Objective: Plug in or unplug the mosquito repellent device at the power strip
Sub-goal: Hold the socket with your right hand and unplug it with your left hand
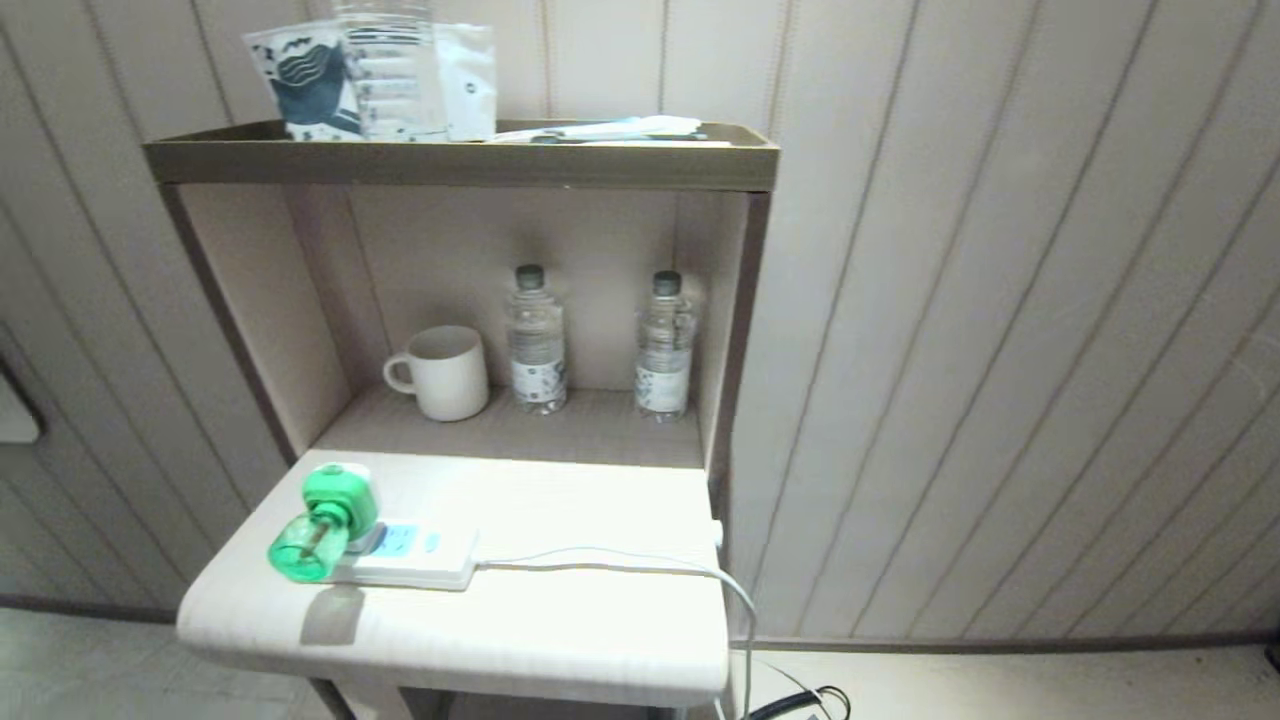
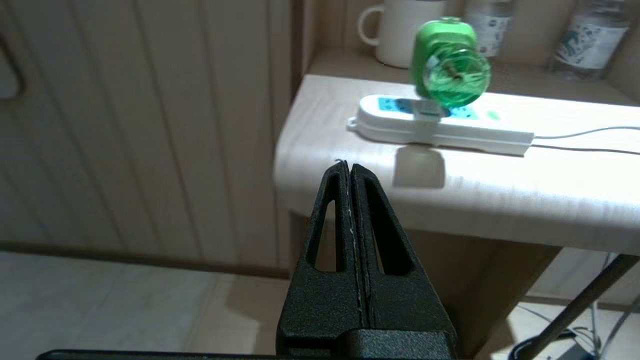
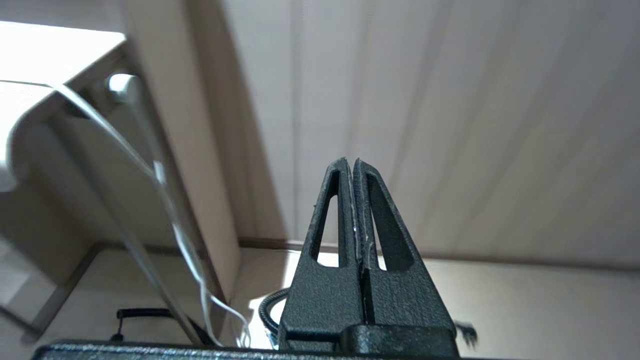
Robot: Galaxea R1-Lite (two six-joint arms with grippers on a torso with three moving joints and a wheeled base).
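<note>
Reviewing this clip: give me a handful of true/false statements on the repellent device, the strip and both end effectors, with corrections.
1. The mosquito repellent device sits plugged into the power strip. True.
2. The left end effector grips the device. False: it is shut on nothing, short of the table edge.
3. The right end effector is open. False: it is shut, facing the wall.
4. A white mug stands beside two water bottles. True.
</note>
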